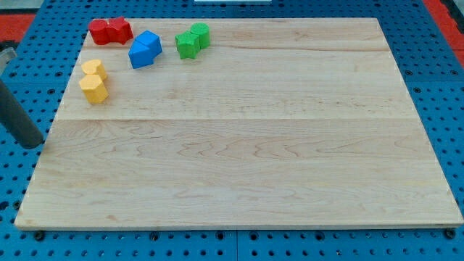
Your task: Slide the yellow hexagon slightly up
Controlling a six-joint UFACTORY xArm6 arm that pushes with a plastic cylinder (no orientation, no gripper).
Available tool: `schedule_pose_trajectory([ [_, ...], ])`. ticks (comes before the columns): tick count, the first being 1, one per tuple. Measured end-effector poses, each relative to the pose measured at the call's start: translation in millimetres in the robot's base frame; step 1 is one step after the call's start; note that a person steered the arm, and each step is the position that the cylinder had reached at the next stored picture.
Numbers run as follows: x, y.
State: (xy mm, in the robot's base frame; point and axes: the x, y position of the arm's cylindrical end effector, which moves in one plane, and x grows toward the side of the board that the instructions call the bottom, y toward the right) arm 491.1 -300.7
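Observation:
Two yellow blocks sit near the board's upper left. The lower one (93,88) looks six-sided, like the yellow hexagon. The upper yellow block (94,69) touches it from above, and its shape is unclear. My rod comes down along the view's left edge. My tip (30,143) is just off the wooden board's left edge, well below and to the left of the yellow hexagon, touching no block.
Two red blocks (110,30) lie side by side at the top left corner. Two blue blocks lie to their right, and two green blocks (192,40) further right. The wooden board (246,159) rests on a blue pegboard table (442,87).

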Motion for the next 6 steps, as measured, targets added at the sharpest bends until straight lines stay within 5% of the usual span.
schedule_pose_trajectory([
  [6, -90, 60],
])
